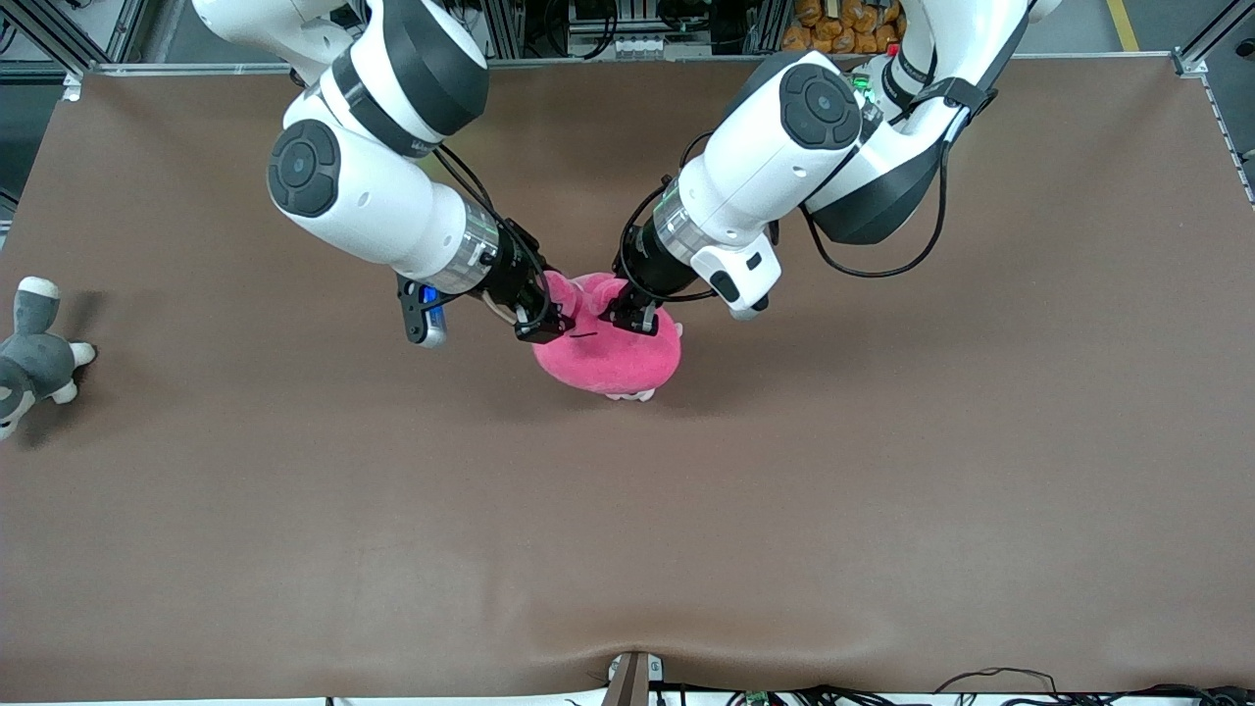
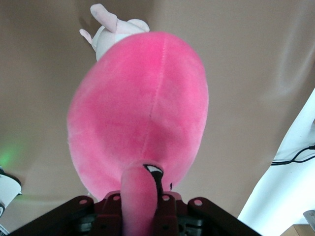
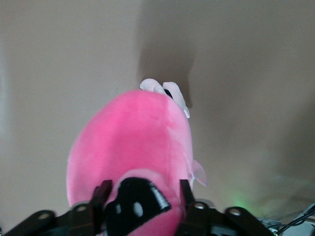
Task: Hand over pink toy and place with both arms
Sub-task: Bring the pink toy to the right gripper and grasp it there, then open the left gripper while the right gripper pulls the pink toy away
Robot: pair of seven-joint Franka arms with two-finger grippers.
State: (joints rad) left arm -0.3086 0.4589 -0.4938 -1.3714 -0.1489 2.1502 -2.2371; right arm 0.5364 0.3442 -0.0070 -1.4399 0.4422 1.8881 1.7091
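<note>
The pink toy [image 1: 610, 351] hangs over mid-table, pinched by the left arm alone. The right gripper [image 1: 542, 324] is closing on one eye stalk, the dark eye bulging between its fingers [image 3: 102, 192]; the left gripper [image 1: 632, 316] is closed on the other stalk. Should the left release early, the plush could drop. A pale plush [image 2: 109, 30] beneath the toy is mostly hidden. A grey-and-white plush animal [image 1: 31, 355] lies cut off at the right arm's end of the brown table [image 1: 882, 471].

Hot-pink blob plush, the pink toy [image 1: 613, 355], hangs mid-table, one eye stalk pinched by the left claw
</note>
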